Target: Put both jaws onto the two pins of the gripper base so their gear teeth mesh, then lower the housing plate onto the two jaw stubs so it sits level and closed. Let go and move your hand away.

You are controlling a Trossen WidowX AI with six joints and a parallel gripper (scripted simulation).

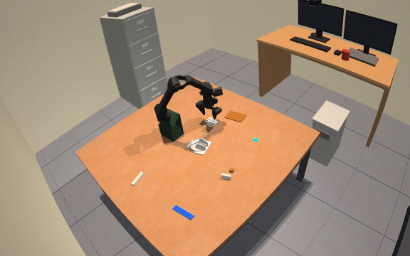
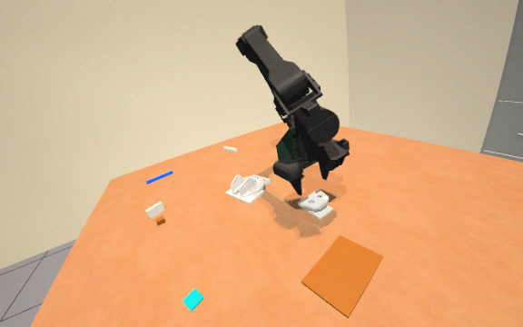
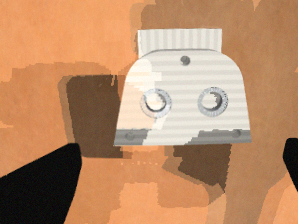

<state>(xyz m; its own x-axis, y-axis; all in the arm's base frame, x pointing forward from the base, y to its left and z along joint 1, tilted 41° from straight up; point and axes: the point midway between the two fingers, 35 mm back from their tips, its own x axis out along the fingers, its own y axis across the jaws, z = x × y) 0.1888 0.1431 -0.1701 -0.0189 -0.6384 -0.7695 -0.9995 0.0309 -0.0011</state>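
The white housing plate (image 1: 211, 121) (image 2: 315, 201) (image 3: 182, 80) has two round holes and rests on a small white block (image 2: 323, 213) (image 3: 180, 39). My gripper (image 1: 208, 116) (image 2: 312, 186) (image 3: 185, 152) is open and empty above the plate, with one finger on either side of it in the wrist view. The white gripper base (image 1: 203, 151) (image 2: 249, 199) stands apart from the plate, nearer the middle of the table. The white jaws (image 2: 244, 186) sit on it. The mesh of their teeth and the pins are too small to make out.
An orange sheet (image 1: 235, 116) (image 2: 343, 274) lies near the plate. A cyan square (image 1: 255, 139) (image 2: 193, 299), a blue strip (image 1: 183, 212) (image 2: 160, 177), a small orange block (image 1: 231, 170) (image 2: 161, 221) and two whitish blocks (image 1: 225, 176) (image 1: 137, 178) lie farther off.
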